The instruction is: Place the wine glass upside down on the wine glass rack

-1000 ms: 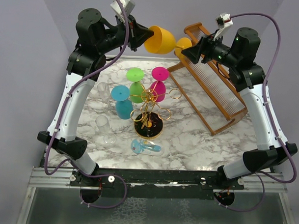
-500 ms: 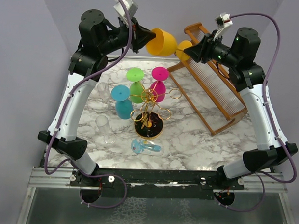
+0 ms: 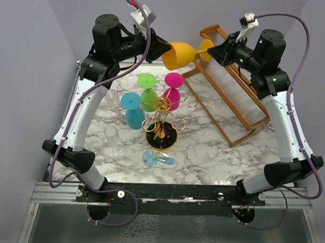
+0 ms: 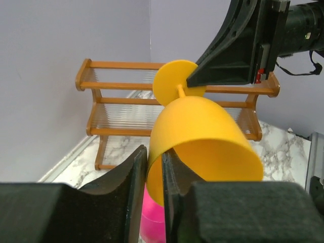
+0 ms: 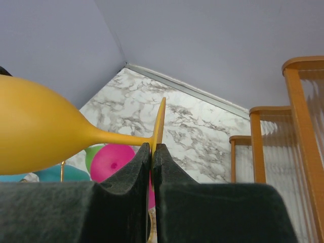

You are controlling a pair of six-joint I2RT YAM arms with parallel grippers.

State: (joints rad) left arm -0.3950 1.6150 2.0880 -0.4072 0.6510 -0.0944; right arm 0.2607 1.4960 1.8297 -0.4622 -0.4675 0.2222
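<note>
Two grippers are at one load here: the yellow wine glass (image 3: 179,54) lies on its side in the air, above the far edge of the marble table (image 3: 204,149), with its mouth toward the left arm and its foot toward the right. The left gripper (image 3: 165,49) is opening to let go of the wall of the bowl at the rim (its wrist view shows the yellow edge loose between the two parted fingers (image 4: 132,167)). The right gripper (image 3: 213,48) is pressed together on the thin foot disc, which its own camera sees edge-on, with the stem running off to the left. Below and nearer the arms, well apart from the held glass, the gold wine glass rack (image 3: 162,104) stands on its round black base. A green glass (image 3: 147,91) and a pink glass (image 3: 173,90) sit foot-up just behind it, and a teal glass (image 3: 132,111) is at its left; whether they hang on the rings or rest on the marble is unclear. The wooden slatted rack (image 3: 233,97) fills the far right corner. A clear tumbler (image 3: 113,136) stands near the left edge.
</note>
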